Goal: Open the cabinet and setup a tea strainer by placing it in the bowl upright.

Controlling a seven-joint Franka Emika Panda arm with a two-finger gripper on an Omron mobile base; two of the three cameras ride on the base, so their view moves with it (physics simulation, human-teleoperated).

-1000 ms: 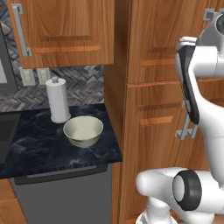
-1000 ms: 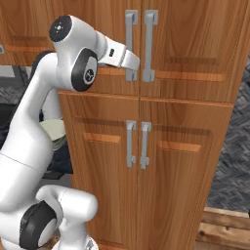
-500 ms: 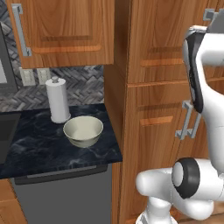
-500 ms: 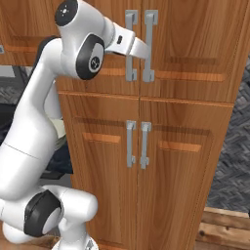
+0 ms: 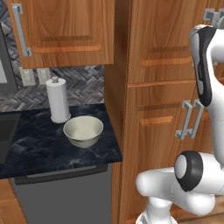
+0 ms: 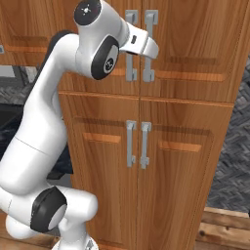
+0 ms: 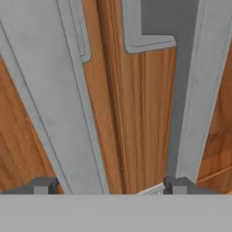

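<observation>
Jaws spread wide, gripping nothing: your gripper (image 7: 108,185) straddles the left grey handle (image 7: 59,99) in hand view. Right base view: gripper (image 6: 150,48) at the closed cabinet (image 6: 195,44). Left base view: bowl (image 5: 83,130) on dark marble counter (image 5: 52,153), beside paper-towel roll (image 5: 58,99).

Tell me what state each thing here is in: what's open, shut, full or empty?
Tall cabinet doors: shut, handles side by side.
Lower cabinet doors: shut.
Wall cupboard over the counter: shut.
Bowl: upright on the dark counter, empty.
Paper-towel roll: standing upright behind the bowl.
Robot's hand: fingers spread open at the tall cabinet's bar handles, holding nothing.
</observation>
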